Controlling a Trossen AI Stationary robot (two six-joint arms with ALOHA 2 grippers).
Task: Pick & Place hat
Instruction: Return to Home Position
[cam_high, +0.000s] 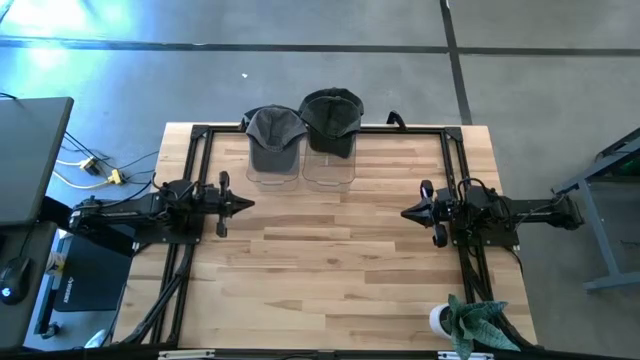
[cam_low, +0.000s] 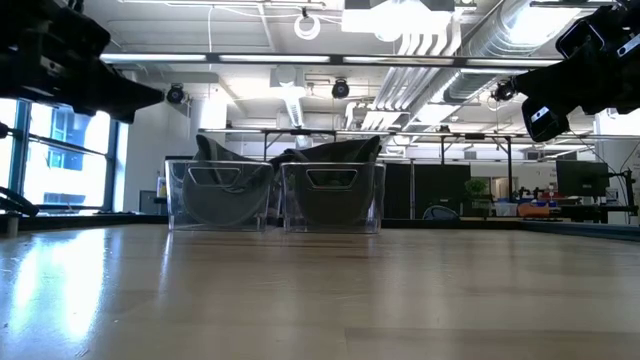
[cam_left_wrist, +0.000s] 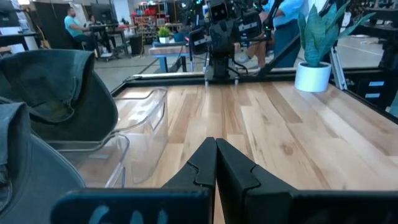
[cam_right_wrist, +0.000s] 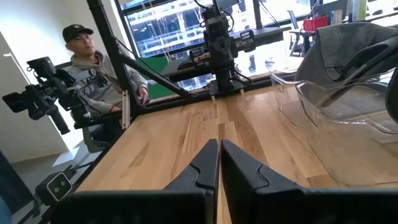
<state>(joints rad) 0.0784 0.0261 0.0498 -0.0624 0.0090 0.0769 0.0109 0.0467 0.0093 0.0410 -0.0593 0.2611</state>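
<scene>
Plainly both jaws together, nothing held

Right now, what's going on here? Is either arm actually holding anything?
Neither arm is handling anything. The left gripper and right gripper hover at opposite sides of the table, both shut and empty, tips facing each other. The gray cap sits in the left transparent bin and the black cap in the right transparent bin, side by side at the far edge. The placing looks done.
</scene>
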